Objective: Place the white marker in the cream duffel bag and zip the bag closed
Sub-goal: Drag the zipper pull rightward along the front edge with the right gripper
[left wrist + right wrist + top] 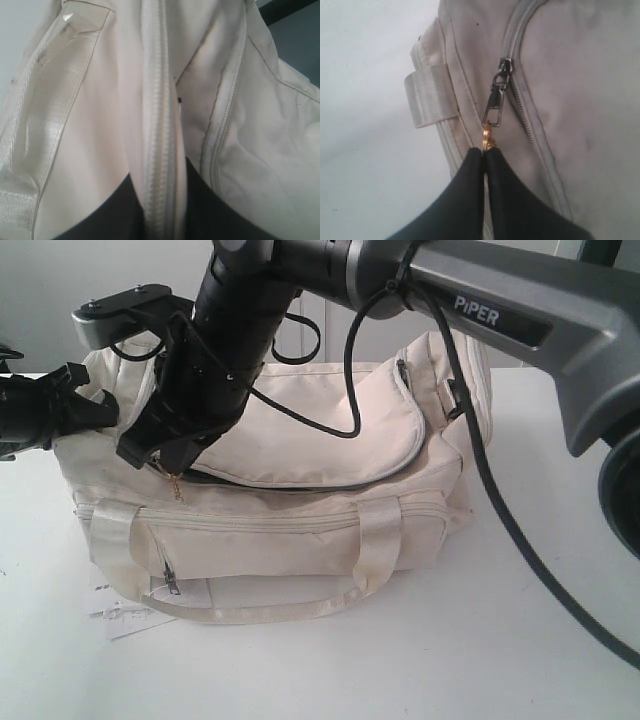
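Ideally the right hand [484, 152], clamped on the gold metal clasp [488, 139], pulls straight while the left hand [159, 187], gripping the cream fabric duffel [300, 535], braces.

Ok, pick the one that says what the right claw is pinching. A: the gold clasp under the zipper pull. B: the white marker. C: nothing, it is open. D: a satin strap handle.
A: the right wrist view shows the right claw shut on the gold clasp hanging from the zipper pull of the cream duffel bag.
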You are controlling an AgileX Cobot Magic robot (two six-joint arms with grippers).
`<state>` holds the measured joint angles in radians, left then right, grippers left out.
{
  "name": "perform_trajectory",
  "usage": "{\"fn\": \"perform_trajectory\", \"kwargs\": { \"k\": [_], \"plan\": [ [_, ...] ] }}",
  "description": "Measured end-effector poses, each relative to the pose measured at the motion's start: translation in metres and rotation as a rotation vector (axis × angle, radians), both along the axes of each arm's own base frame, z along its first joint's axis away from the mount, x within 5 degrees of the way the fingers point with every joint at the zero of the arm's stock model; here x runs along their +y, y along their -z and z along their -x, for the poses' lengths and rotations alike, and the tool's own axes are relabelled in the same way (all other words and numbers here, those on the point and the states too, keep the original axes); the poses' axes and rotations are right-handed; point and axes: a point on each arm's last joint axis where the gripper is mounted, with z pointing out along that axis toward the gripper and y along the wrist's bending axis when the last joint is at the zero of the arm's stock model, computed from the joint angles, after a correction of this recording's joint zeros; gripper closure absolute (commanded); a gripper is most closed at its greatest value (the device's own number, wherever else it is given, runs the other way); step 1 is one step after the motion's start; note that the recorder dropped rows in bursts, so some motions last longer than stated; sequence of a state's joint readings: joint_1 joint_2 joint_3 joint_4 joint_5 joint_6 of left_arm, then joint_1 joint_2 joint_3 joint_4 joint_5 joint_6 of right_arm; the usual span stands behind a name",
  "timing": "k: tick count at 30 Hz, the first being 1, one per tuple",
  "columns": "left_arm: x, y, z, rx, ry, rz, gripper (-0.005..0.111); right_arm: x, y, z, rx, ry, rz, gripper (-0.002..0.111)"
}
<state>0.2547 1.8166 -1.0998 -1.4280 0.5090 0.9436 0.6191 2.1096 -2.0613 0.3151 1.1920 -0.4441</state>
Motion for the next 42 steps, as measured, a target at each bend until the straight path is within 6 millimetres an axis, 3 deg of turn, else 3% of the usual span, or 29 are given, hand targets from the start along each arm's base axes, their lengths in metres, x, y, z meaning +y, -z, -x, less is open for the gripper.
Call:
{"fn": "perform_trajectory", "kwargs": {
  "k": [42],
  "plan": [
    [0.0000,-0.0001,-0.0001,0.000,-0.001,0.001,0.107,-0.0063,-0.0040,0.0027,-0.012,0.029,0.030,0.108]
  ]
}}
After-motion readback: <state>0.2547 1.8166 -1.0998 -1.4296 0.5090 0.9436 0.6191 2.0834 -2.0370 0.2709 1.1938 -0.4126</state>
